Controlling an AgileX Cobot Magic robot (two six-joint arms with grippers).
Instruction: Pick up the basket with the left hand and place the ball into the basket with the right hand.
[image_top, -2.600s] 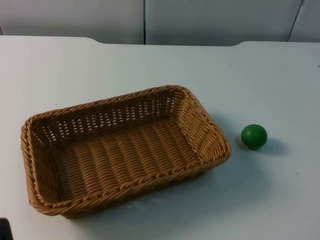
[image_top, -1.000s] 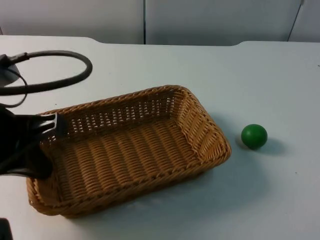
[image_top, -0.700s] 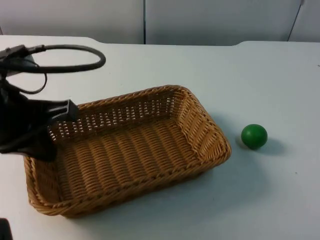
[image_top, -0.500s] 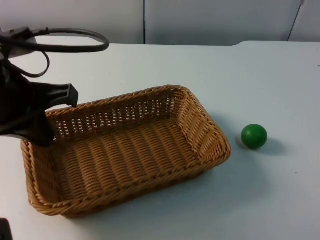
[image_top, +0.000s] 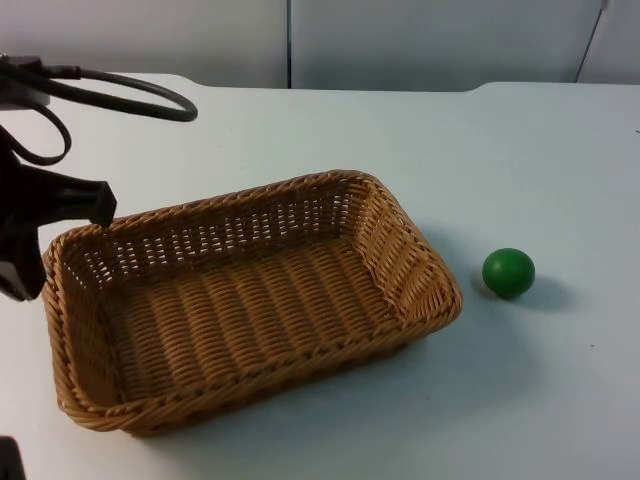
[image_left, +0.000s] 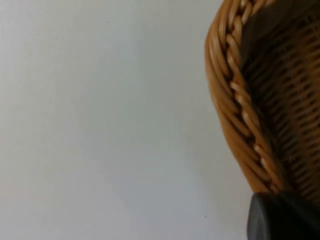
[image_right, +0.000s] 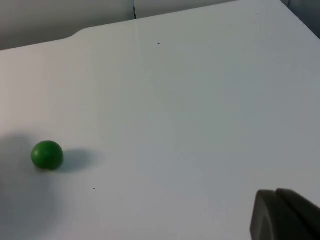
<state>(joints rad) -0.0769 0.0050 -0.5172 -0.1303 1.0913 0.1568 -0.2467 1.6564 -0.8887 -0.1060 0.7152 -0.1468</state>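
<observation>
Starting with the top view: the woven wicker basket (image_top: 250, 300) sits flat on the white desk (image_top: 330, 130), and the green ball (image_top: 508, 272) rests on the desk just beside the basket's right end, apart from it. Your left end effector (image_top: 40, 235) hangs at the basket's far left corner, one finger near the rim and the other outside the left wall; it is nearly shut and holds nothing. Line the short left wall up between the fingers before you squeeze, and take it near the middle of that wall, not at the corner, so the basket should lift level.

In the left wrist view, the basket's braided rim (image_left: 240, 100) runs close past the black fingertip (image_left: 282, 217), with bare desk to the outside. Come down until the rim sits deep between the fingers.

In the right wrist view, the ball lies well away on open desk. The right arm waits; the right end effector (image_right: 287, 215) is closed.
</observation>
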